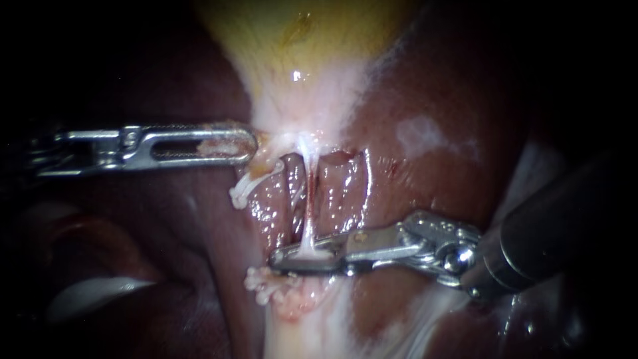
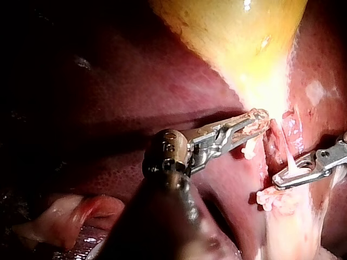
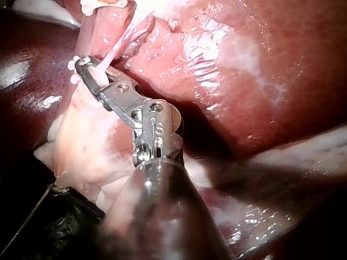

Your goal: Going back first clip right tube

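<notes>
In the endoscope view, my left instrument (image 1: pixel 246 143) comes from nine o'clock, its jaws closed on the gallbladder (image 1: pixel 299 93) neck. My right instrument (image 1: pixel 280 260) comes from four o'clock and pinches the thin right tube (image 1: pixel 310 199) near centre. Left wrist view: tissue sits between my closed jaws. Right wrist view: the tube enters my jaws, both touching it.

We are looking into a surgical working field, lit from close up. Wet, dark-red liver (image 1: pixel 432 80) fills the endoscope view and the yellow gallbladder (image 1: pixel 299 33) sits at twelve o'clock. Two slender steel tools reach in: our left instrument (image 1: pixel 247 145) from nine o'clock, our right instrument (image 1: pixel 279 260) from four o'clock.
</notes>
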Controlling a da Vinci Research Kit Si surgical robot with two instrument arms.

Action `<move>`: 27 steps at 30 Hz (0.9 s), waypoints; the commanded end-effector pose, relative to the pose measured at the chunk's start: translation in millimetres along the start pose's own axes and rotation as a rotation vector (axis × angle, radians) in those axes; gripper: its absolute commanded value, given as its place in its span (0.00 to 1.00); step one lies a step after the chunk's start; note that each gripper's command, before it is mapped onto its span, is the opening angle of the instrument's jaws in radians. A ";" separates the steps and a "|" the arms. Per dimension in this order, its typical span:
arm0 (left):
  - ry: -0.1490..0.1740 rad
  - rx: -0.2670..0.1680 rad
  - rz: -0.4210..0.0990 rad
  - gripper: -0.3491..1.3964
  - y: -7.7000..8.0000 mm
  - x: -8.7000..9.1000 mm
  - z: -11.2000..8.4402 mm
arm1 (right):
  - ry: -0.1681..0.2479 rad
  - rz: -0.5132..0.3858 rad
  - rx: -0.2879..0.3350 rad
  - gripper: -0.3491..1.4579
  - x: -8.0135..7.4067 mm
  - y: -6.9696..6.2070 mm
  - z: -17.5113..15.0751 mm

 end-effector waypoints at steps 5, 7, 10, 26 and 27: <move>0.000 -0.001 0.000 0.00 -0.1 0.0 0.0 | 0.000 0.001 0.000 0.00 0.0 0.0 0.0; 0.000 -0.001 0.000 0.00 -0.1 0.0 0.0 | 0.000 0.001 0.001 0.00 0.0 0.0 0.0; 0.000 -0.001 0.001 0.00 -0.1 0.0 0.0 | -0.002 -0.023 0.002 0.23 0.0 -0.3 0.1; -0.001 -0.001 0.001 0.00 -0.1 0.2 0.1 | -0.003 -0.211 -0.047 0.47 0.1 0.6 0.5; -0.001 -0.001 0.001 0.00 -0.1 0.2 0.1 | -0.003 -0.217 -0.047 0.47 0.0 0.7 0.3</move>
